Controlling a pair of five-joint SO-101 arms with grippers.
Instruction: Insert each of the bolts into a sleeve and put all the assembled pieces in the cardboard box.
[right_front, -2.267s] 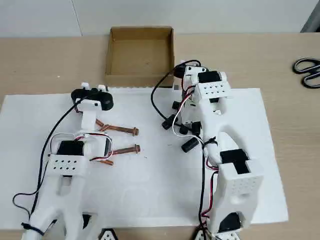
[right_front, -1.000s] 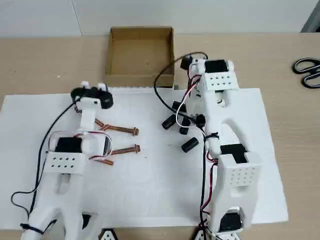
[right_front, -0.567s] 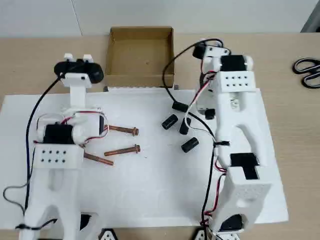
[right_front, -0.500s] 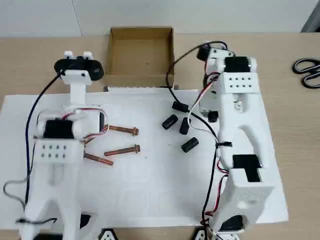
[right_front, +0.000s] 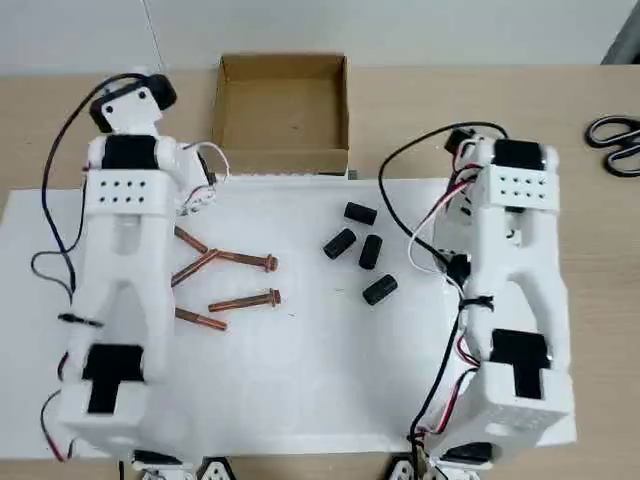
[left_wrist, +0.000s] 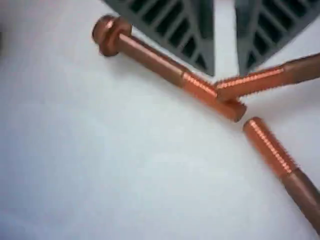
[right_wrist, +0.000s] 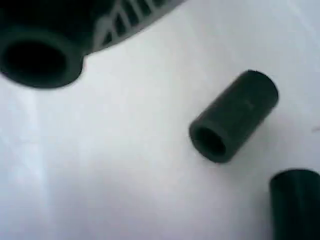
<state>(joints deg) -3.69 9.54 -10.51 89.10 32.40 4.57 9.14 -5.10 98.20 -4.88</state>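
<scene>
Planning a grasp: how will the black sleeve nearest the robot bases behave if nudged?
The sleeve lies on its round side on the smooth white sheet, so it will probably roll if pushed sideways. It looks short, rigid and hollow, so likely light and stiff.

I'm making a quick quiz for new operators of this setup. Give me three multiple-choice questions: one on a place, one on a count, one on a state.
1. Where is the cardboard box? A under an arm; B on the bare table past the white sheet's far edge; C mid-sheet.
2. How many black sleeves lie in the open in the high view? A four; B one; C nine.
3. The copper bolts are: A each in a sleeve; B in the box; C bare on the sheet.
Answers: B, it sits on wood beyond the sheet; A, four lie clustered on the sheet; C, all lie apart from the sleeves.
</scene>
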